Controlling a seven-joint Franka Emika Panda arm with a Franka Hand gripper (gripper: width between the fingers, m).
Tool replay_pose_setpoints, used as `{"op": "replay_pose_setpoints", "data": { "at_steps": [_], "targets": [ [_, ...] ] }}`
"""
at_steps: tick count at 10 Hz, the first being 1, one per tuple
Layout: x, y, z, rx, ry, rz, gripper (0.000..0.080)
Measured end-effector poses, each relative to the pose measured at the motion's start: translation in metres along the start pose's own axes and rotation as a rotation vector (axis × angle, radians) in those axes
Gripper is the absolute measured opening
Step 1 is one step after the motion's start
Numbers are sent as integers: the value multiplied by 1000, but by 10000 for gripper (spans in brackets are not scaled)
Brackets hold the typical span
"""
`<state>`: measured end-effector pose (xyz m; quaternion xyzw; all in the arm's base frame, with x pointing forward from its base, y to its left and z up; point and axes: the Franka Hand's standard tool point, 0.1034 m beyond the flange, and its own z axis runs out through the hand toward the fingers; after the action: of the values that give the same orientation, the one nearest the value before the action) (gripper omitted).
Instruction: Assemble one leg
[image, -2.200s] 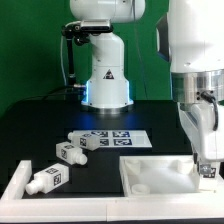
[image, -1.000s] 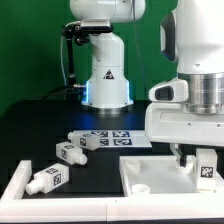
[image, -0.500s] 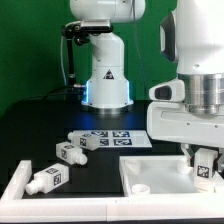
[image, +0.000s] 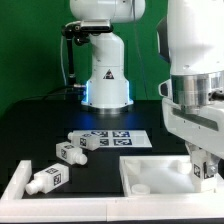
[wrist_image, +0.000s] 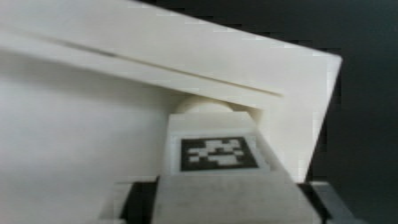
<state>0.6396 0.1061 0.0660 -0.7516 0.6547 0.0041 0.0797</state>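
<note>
My gripper (image: 202, 160) is shut on a leg (image: 203, 170), a white peg with a black-and-white tag, and holds it upright over the exterior view's right side of the large white tray-like part (image: 150, 175). In the wrist view the leg (wrist_image: 219, 150) fills the gap between the jaws of the gripper (wrist_image: 221, 203), and its far end points at a corner of the tray-like part (wrist_image: 89, 120). Three more legs lie on the black table: one (image: 88, 140) by the marker board, one (image: 68, 153) nearer, one (image: 47, 180) at the front left.
The marker board (image: 127, 137) lies flat behind the tray-like part. A white raised rim (image: 14, 186) runs along the front left of the table. A robot base (image: 106, 75) stands at the back centre.
The wrist has turned and the arm's bulk has shifted; the gripper stays shut on the leg over the tray-like part's right side, at about the same height as before.
</note>
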Motion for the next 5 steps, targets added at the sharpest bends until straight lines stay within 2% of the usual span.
{"op": "replay_pose_setpoints", "data": {
  "at_steps": [2,4,5],
  "targets": [
    [-4,-2,2,20,-14,313,284],
    [-4,-1,2,19,-14,276,284],
    [-3,-2,1,16,-11,189,362]
  ]
}}
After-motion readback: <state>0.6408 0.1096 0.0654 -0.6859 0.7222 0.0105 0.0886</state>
